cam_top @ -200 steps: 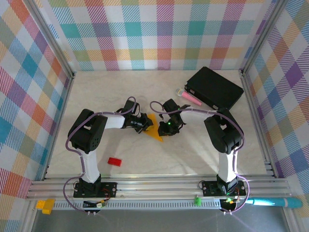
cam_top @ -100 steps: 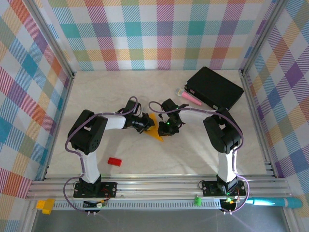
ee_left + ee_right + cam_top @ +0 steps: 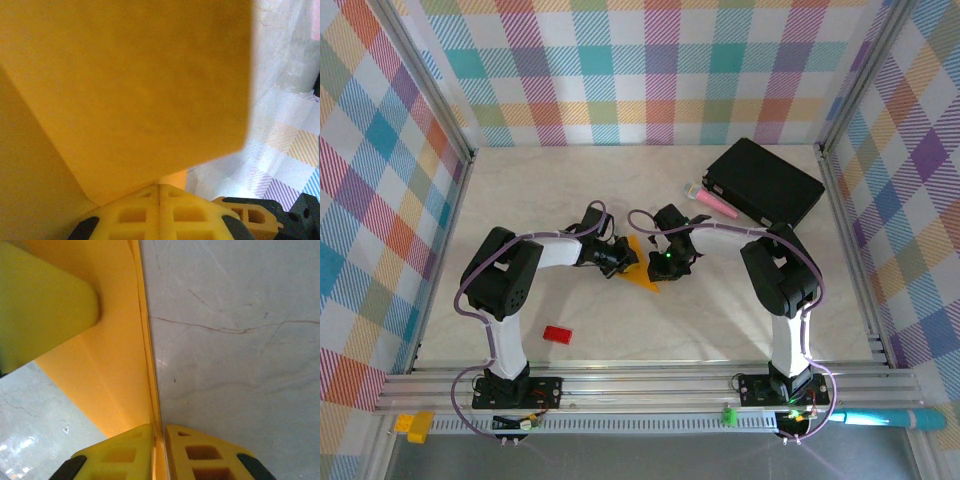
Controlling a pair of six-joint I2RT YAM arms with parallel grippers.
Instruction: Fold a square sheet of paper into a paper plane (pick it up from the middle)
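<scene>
Paper (image 3: 642,277), folded, clamped in both jaws

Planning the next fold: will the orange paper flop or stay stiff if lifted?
Probably floppy and light: the paper looks thin, layered edges visible at the right gripper. The fold along that edge may stiffen it somewhat.

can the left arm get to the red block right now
Probably within reach: the red block lies uncovered beside the left arm. But the left gripper is shut on the square sheet of paper, so it isn't free.
</scene>
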